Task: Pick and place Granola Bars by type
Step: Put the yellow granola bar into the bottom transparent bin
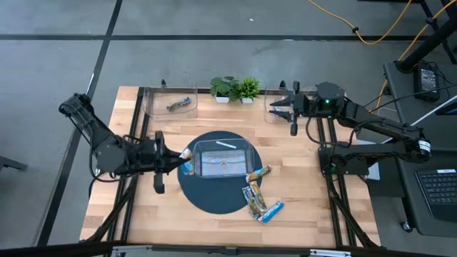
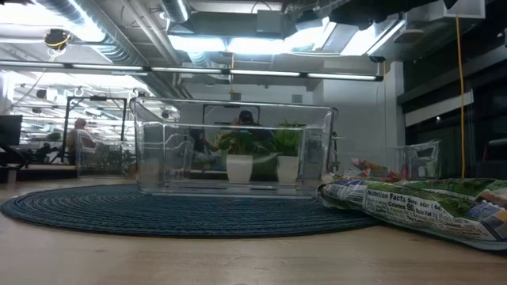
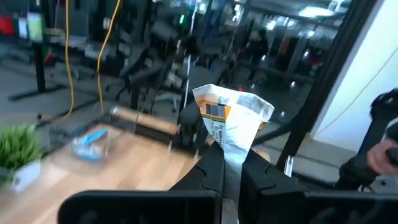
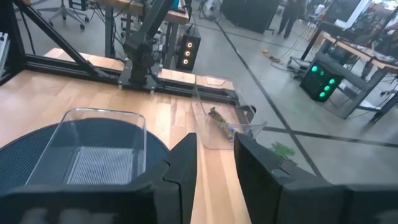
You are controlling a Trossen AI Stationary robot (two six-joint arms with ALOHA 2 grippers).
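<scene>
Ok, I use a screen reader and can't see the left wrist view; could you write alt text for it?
The left gripper is shut on a silver-and-orange granola bar that stands up between its dark fingers. Behind it lie the blurred wooden table, a green plant and a clear bin holding something blue.

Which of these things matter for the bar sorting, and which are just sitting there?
Job: held bar in left gripper; loose bars at edge of round mat; binned bar in left back bin; centre bin.
Just there: potted plants; round mat; right gripper, open above right back bin.
</scene>
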